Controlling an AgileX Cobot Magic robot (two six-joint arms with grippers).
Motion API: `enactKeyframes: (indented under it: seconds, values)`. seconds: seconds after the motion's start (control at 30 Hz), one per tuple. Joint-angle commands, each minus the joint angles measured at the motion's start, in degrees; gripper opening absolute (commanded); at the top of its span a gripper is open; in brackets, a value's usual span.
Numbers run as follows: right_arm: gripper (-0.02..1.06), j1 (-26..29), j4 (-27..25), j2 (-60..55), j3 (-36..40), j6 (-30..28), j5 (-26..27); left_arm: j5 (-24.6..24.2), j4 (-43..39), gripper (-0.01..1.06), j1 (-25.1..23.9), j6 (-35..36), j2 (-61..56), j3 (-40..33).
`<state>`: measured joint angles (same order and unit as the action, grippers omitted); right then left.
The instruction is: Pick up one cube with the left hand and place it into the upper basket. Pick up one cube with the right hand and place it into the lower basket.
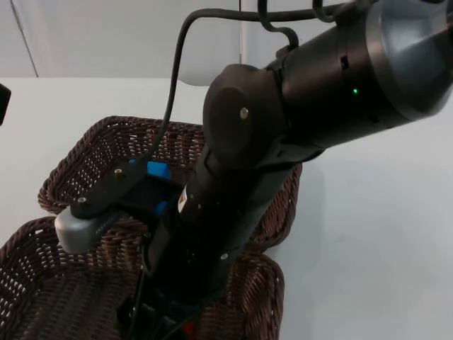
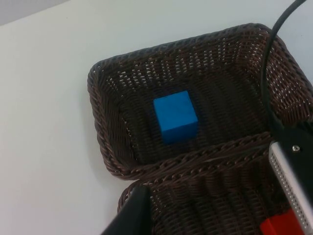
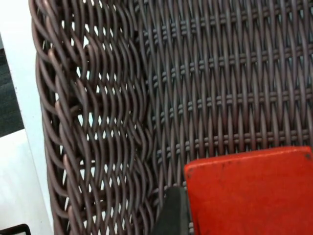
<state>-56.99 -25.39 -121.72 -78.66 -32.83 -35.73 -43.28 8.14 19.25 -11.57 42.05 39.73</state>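
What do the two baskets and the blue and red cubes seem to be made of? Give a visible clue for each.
Upper basket and lower basket: dark brown wicker or rattan-like strands, shown by the open weave. Blue cube and red cube: smooth, matte, evenly coloured faces, possibly plastic or foam; unclear which.

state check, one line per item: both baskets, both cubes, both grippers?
Upper brown wicker basket: upright, holds the blue cube.
Blue cube: resting on its floor, free.
Lower brown wicker basket: upright, right arm reaching in.
Red cube: inside it, at right gripper's fingertip.
Left gripper: above the baskets.
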Motion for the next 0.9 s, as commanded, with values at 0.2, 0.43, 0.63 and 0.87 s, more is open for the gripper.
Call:
enactKeyframes:
  seconds: [0.2, 0.43, 0.63, 0.87]
  values:
    - [0.69, -0.3, 0.1, 3.6, -0.4, -0.2, -1.7, 0.2, 0.4, 1.05, 0.4, -0.1, -0.3, -0.2]
    - [0.69, -0.3, 5.6, 10.6, -0.4, 0.4, -6.0, 0.2, 0.4, 1.05, 0.4, -0.1, -0.3, -0.2]
    - [0.69, -0.3, 12.9, 14.6, -0.4, 6.0, -9.0, 0.2, 0.2, 1.05, 0.4, -0.1, -0.3, -0.2]
    - [0.69, -0.3, 14.1, 14.7, -0.4, 9.4, -8.6, 0.2, 0.2, 1.05, 0.4, -0.1, -0.3, -0.2]
